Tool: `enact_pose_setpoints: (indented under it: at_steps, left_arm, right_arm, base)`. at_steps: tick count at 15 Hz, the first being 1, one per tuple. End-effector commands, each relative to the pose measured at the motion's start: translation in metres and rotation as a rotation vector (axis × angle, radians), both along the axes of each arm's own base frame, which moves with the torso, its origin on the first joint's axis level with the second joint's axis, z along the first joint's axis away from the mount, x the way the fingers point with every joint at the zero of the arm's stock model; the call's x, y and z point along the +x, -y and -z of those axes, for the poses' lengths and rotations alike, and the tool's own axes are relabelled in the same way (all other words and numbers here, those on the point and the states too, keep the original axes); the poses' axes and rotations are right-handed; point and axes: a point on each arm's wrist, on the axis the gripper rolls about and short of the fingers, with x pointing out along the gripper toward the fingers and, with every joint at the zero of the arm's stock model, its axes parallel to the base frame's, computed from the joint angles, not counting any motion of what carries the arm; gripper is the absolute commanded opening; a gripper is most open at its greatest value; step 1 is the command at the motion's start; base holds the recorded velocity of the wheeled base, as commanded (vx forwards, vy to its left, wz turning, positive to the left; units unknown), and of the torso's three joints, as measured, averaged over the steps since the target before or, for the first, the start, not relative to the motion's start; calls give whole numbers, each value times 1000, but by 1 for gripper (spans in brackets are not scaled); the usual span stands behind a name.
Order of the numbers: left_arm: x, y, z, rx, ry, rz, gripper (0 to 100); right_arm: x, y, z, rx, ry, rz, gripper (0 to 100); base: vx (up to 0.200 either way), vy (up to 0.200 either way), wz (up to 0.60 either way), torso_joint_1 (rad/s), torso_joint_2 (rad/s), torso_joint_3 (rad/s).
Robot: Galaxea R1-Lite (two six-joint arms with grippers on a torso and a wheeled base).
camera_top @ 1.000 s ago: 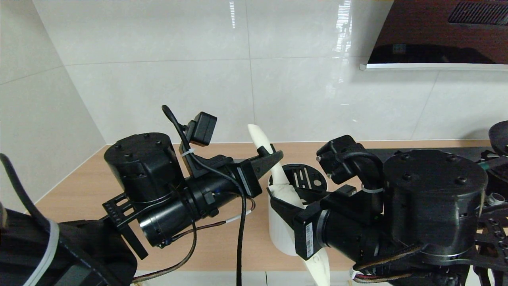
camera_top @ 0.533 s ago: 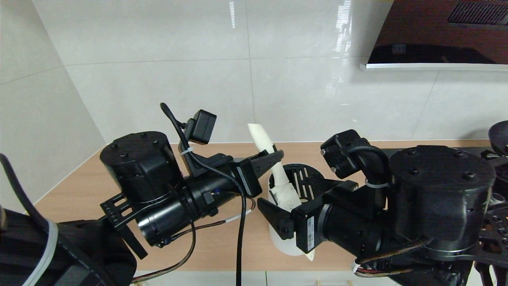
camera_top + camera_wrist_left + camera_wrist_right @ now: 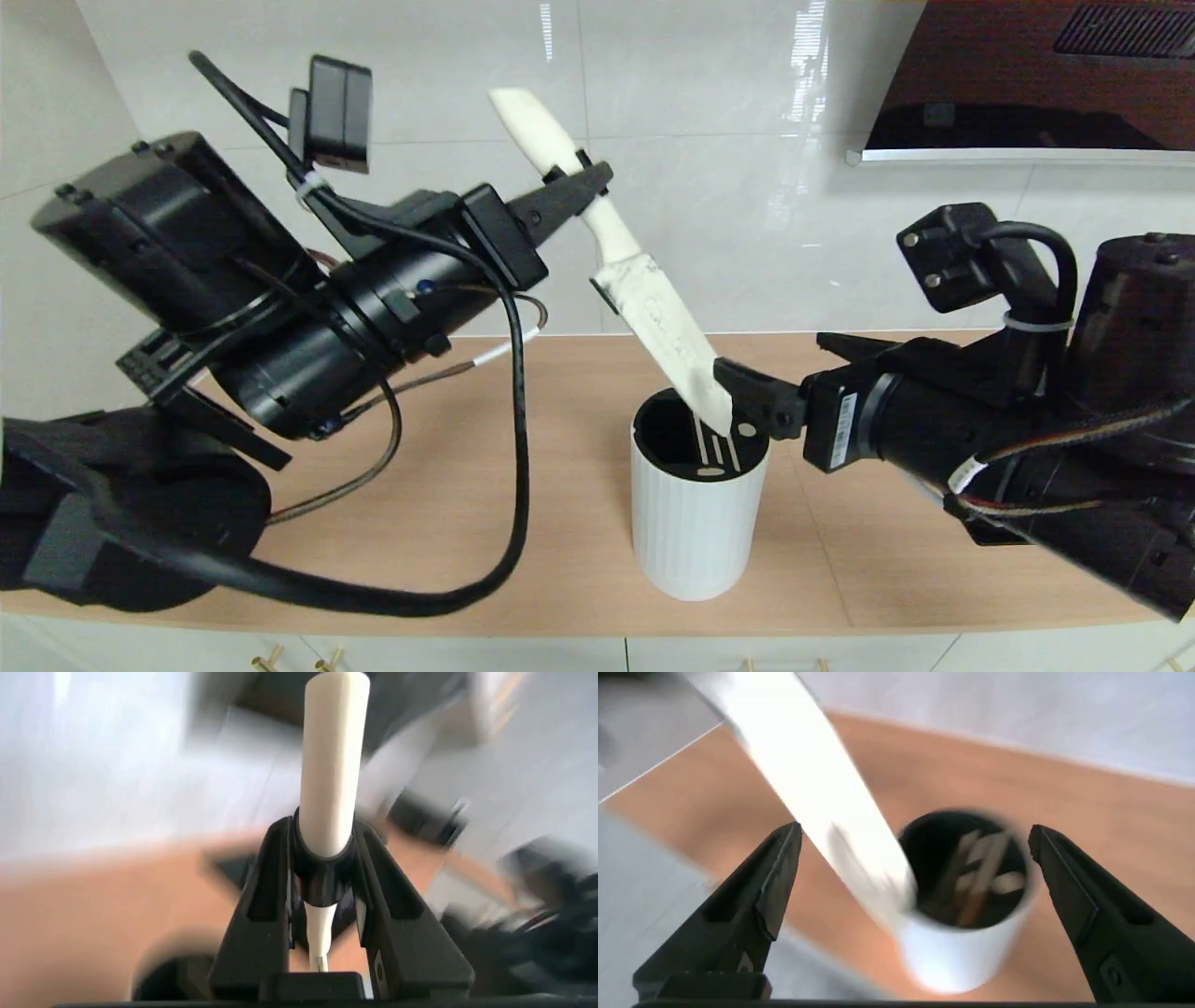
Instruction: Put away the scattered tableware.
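Head view: the left gripper (image 3: 583, 182) has its fingers clamped on the white knife (image 3: 653, 308) handle, blade tip at the holder (image 3: 695, 541) mouth, near the worktop (image 3: 523, 411) front edge. Left wrist view: handle pinched tight; stiff, light, likely slick, so best held there. Right wrist view: right gripper (image 3: 913, 835) fingers spread wide, empty

The head camera looks forward and down across the counter (image 3: 579, 467) toward the tiled wall (image 3: 728, 93), with both arms close in front. The left wrist camera sits close behind the left gripper (image 3: 325, 835), looking along the knife (image 3: 332, 756). The right wrist camera looks past the right gripper (image 3: 912, 835) down into the cup (image 3: 962, 943). All three views share the knife.
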Motion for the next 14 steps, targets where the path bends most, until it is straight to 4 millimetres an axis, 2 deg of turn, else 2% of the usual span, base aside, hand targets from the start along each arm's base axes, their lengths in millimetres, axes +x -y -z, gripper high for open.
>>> enact_pose_setpoints:
  at_steps: [1,4,6,7,8,12,14]
  left_arm:
    - [11,-12,-4,43,68,-10,0]
    - [18,-9,13,157,217,-51,0]
    - [15,-4,18,201,279,-62,0]
    - [15,-4,18,201,279,-62,0]
    - [13,3,31,226,248,-36,0]
    - [21,11,48,275,236,-32,0]
    - [26,16,60,293,209,-22,0]
  right_arm:
    - [4,13,-9,14,28,43,100]
    - [11,15,-4,-11,23,68,100]
    - [12,15,-4,-12,22,71,100]
    - [12,15,-4,-12,22,71,100]
    - [17,20,-3,-16,20,97,100]
    - [33,31,-3,-37,29,157,100]
    - [34,32,-3,-37,29,162,100]
  base:
    - [0,0,0,0,0,0]
    - [0,0,0,0,0,0]
    - [0,0,0,0,0,0]
    - [0,0,0,0,0,0]
    - [0,0,0,0,0,0]
    - [0,0,0,0,0,0]
    - [0,0,0,0,0,0]
